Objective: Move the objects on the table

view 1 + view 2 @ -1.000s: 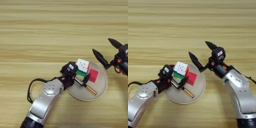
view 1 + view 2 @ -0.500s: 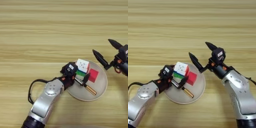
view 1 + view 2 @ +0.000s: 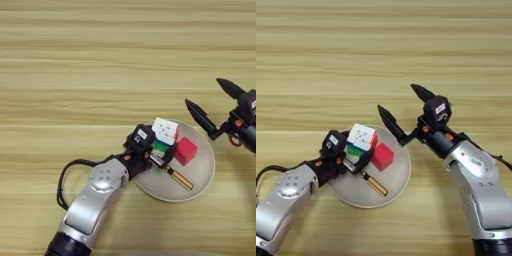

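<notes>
Your left gripper (image 3: 358, 155) is closing on the brown stick over the plate (image 3: 396, 180), beside a red block (image 3: 383, 156) and the puzzle cube. Your right gripper (image 3: 406, 111) waits spread wide above the table (image 3: 381, 50), probably keeping clear.

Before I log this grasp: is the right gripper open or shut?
Open: the right gripper has its two black fingers spread wide apart above the plate rim, holding nothing.

White-green cube (image 3: 361, 139), red block (image 3: 382, 156)
</notes>
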`<state>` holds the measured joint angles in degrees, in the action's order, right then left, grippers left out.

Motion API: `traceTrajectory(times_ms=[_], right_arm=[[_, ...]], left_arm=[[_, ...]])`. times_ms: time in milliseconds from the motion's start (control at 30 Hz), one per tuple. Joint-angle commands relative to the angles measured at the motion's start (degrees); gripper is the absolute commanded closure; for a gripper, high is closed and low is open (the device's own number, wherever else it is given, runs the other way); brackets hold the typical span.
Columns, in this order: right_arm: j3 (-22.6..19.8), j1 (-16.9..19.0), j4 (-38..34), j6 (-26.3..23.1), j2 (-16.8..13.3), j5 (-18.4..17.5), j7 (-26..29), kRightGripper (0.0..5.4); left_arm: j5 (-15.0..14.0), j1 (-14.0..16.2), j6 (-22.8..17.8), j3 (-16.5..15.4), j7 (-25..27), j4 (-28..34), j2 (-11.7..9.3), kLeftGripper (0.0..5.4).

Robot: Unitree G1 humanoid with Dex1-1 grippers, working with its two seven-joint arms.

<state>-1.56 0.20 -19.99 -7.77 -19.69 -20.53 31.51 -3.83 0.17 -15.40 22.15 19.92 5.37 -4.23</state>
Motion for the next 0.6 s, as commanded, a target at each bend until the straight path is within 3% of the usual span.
traceTrajectory(times_ms=[33,233,600], right_arm=[[-0.12,0.21,0.25,0.59,0.09,0.39,-0.21,0.00],[0.07,0.27,0.42,0.73,0.18,0.43,-0.23,0.00],[-0.01,0.22,0.76,0.72,0.01,0.35,-0.12,0.00]], left_arm=[[0.44,0.11,-0.01,-0.36,0.06,-1.01,-0.09,1.42],[0.36,0.43,0.35,-0.65,0.30,-1.37,0.00,2.13],[0.01,0.68,0.85,-0.91,0.55,-1.45,0.40,2.14]])
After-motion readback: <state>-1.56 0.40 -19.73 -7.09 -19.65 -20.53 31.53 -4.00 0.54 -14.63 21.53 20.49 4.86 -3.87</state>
